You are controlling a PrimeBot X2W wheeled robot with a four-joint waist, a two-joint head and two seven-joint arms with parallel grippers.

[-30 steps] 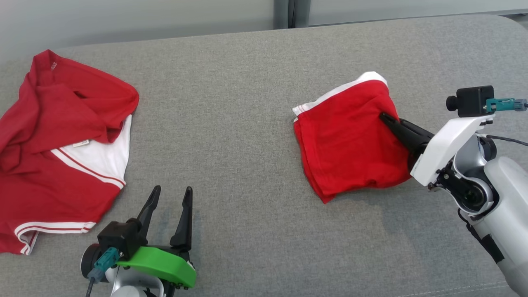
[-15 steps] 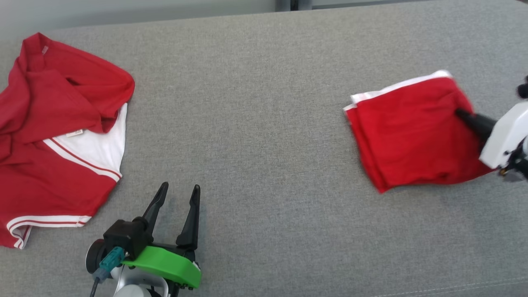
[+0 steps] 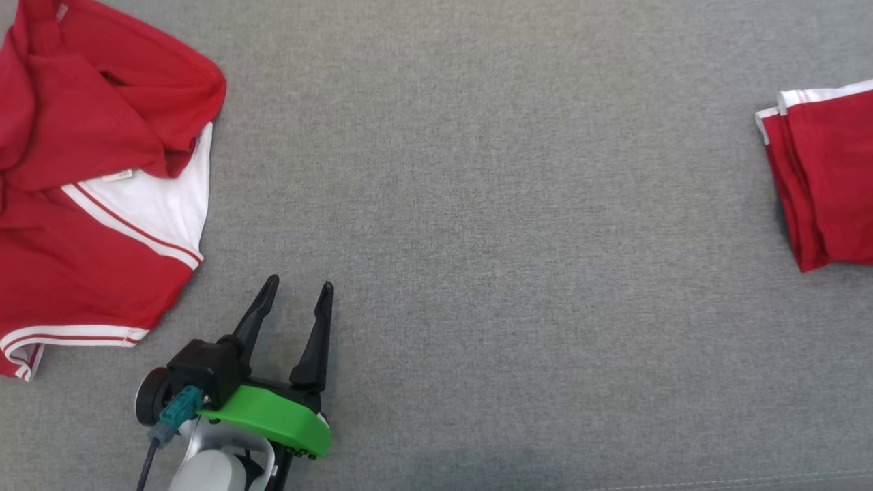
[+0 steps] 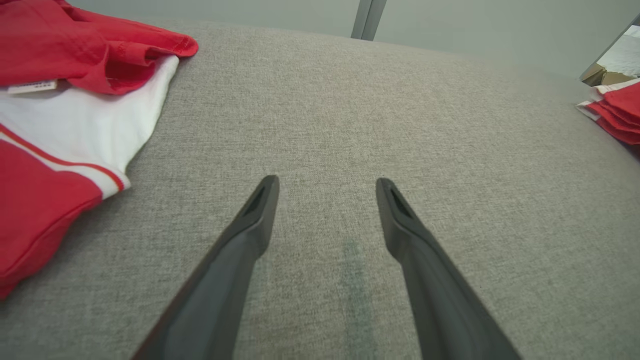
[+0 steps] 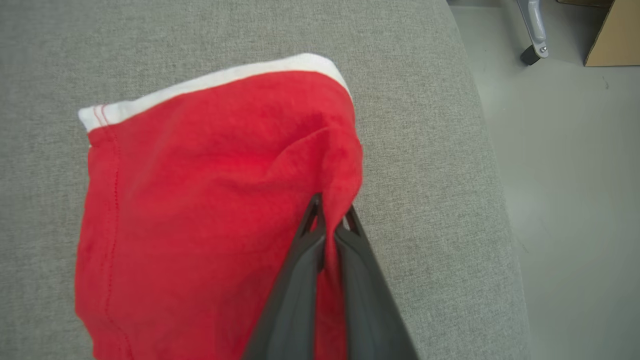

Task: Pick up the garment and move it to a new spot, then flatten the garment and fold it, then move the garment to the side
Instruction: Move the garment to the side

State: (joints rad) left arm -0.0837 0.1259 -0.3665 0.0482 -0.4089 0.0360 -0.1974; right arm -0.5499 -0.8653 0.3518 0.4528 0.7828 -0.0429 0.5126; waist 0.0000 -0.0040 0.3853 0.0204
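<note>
Right fingers (image 5: 305,280) clamped on folded garment (image 5: 200,200) near table (image 3: 511,273) right edge | left fingers (image 3: 317,334) spread wide, empty, near front edge | shirt (image 3: 89,273) lay crumpled at left edge

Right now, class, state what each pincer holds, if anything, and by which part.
The right pincer is shut on the folded red garment, pinching its bunched red side edge. The left pincer is open and holds nothing.
</note>
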